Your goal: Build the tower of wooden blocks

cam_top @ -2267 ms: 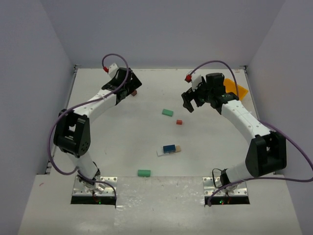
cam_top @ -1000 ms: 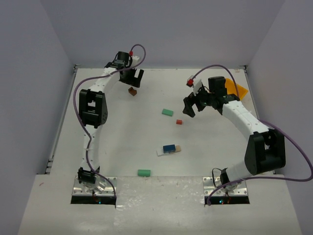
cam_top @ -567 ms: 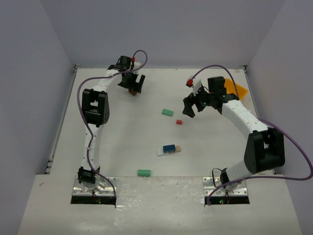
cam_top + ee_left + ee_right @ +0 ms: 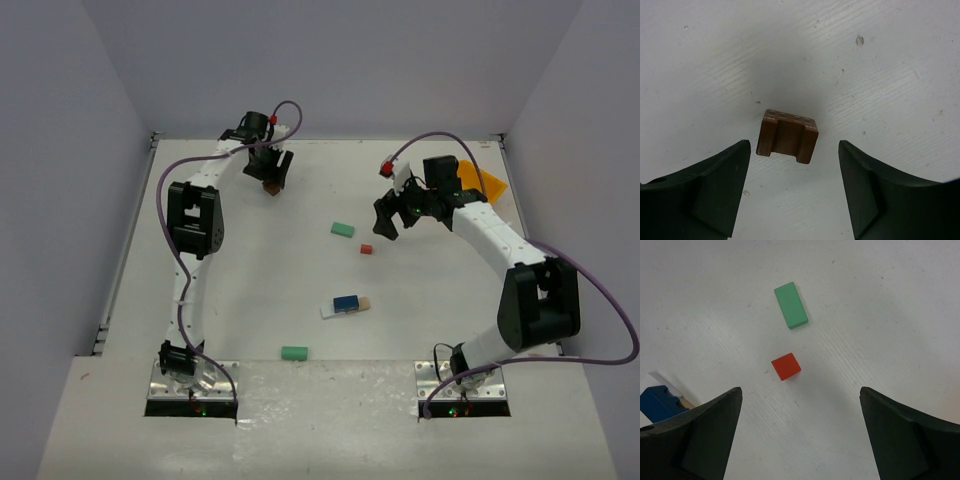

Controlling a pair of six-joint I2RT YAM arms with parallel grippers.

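Note:
A brown notched block [image 4: 787, 137] lies on the white table at the far left [image 4: 270, 187]. My left gripper [image 4: 794, 150] hangs right over it [image 4: 272, 172], open, a finger on each side and neither touching. A red cube [image 4: 786, 366] and a green block [image 4: 790, 312] lie ahead of my right gripper [image 4: 800, 390], which is open and holds nothing [image 4: 392, 215]. The blue block [image 4: 347, 303] rests on the pale plank [image 4: 328, 313] at mid-table. A second green block [image 4: 294, 353] lies near the front edge.
A yellow-orange bin [image 4: 480, 182] sits at the far right corner behind the right arm. Grey walls close the table on the left, right and back. The left arm stretches along the left side of the table.
The left arm has stretched out to the far left and come down over the brown block, and its jaws have narrowed around it. The right arm has barely shifted.

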